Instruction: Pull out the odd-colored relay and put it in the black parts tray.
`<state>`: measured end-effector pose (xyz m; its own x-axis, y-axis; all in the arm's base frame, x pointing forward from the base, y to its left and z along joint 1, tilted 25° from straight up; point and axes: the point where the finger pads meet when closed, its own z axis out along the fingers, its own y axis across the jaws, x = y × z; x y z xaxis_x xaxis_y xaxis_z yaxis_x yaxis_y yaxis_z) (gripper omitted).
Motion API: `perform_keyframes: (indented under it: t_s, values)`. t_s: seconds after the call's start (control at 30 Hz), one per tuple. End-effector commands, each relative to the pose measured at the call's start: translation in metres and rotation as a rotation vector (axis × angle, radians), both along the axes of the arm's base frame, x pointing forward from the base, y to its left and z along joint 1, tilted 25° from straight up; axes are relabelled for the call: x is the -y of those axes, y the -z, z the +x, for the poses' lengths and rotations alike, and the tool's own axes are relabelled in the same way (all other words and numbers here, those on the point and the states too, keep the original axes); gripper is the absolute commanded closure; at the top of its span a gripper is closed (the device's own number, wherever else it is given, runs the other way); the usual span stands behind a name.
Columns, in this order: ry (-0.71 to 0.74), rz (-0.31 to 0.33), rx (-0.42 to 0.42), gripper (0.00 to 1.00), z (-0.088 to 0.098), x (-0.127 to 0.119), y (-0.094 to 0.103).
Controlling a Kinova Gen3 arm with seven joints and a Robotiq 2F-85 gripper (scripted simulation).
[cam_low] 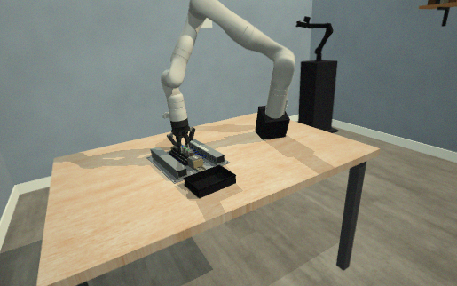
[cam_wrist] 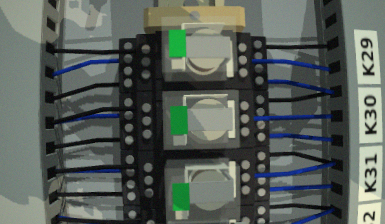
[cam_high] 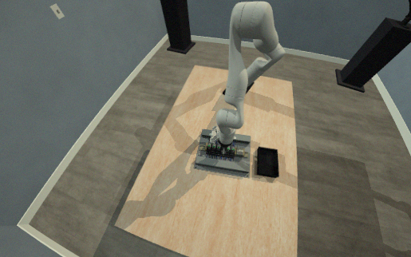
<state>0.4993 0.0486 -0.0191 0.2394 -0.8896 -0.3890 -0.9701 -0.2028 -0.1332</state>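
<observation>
Grey-blue walls and a dark plank floor surround the pale wooden table (cam_low: pixel 285 178) on which we are working, with black pedestals (cam_low: pixel 317 93) standing off behind the arm's black base block (cam_low: pixel 264 130). Our white Kinova arm (cam_low: pixel 240 31) bends over and comes straight down onto the grey relay panel (cam_high: pixel 222 164), which lies flat on the table top.

Our gripper (cam_low: pixel 181 141) stands upright in the row of relays (cam_high: pixel 220 149) at the panel's middle, its black fingers (cam_low: pixel 190 134) reaching down among them. They are spread open at a relay there — though from the exterior view the fingers are too small for us to say with certainty which of the row it is, and we cannot make out a button of the odd color in any view.

Just below the wrist camera we see three relays in black sockets, each with a clear housing and a green button (cam_wrist: pixel 179 120) at one side. Black and blue wires (cam_wrist: pixel 288 117) run out from the sockets to slotted grey ducts (cam_wrist: pixel 50 120) on both sides. White labels on one duct read K29 (cam_wrist: pixel 368 57), K30 (cam_wrist: pixel 369 116) and K31 (cam_wrist: pixel 370 172). A tan block (cam_wrist: pixel 195 19) closes the row's end beyond the K29 relay.

Beside the gripper, just off the end of the panel and apart from it, sits the black parts tray (cam_high: pixel 267 161) — an open rectangular box with nothing visible inside it.
</observation>
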Motion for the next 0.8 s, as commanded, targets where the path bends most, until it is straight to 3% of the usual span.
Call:
perform_keyframes:
  t_s: [0.0,0.77]
  values:
    - [-0.001,-0.002,-0.003,1.00,0.0006,0.0006,-0.0007]
    - [-0.013,-0.009,-0.029,1.00,0.0013,0.0005,-0.0009]
